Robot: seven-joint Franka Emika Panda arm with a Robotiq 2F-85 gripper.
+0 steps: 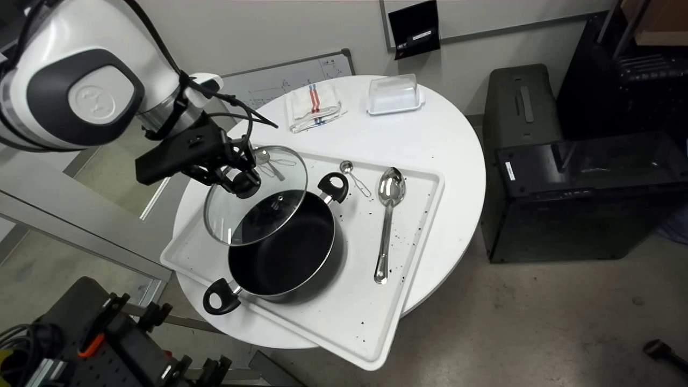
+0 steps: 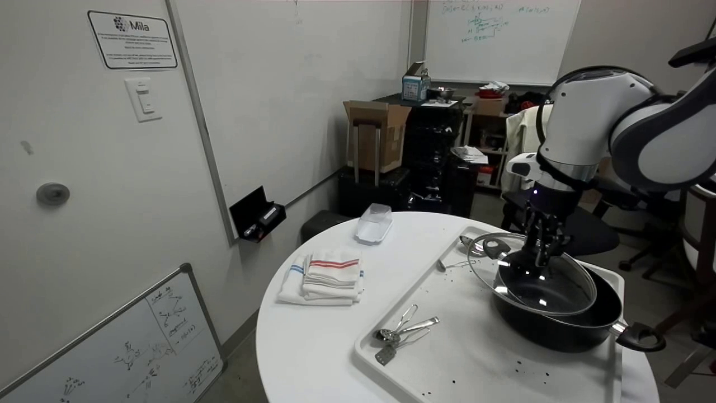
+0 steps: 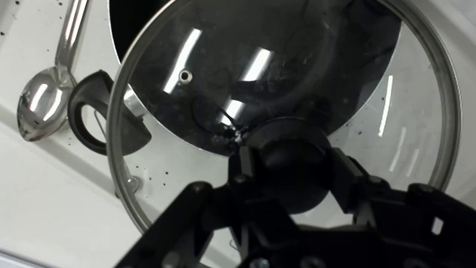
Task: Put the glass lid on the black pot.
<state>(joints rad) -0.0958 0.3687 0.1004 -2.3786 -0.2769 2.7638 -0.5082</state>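
At the left in an exterior view, we see the gripper (image 1: 244,178) pinching the dark knob (image 1: 248,186) of the glass lid (image 1: 262,209), off-centre over the black pot (image 1: 293,263); whether they touch, we cannot tell. Farther right, a metal serving spoon (image 1: 387,223) lies on the white tray (image 1: 371,314).

Glossy across the middle of the wrist view, the round clear glass lid (image 3: 282,93) throws back bright streaks inside a duller grey metal rim. Left of centre in an exterior view, the wide, shallow black pot (image 1: 295,255) is matt inside, and right of centre the silvery metal spoon (image 1: 386,223) is mirror-polished. The folded white cloth with red and blue stripes (image 2: 331,277), near the centre of an exterior view, looks matt.
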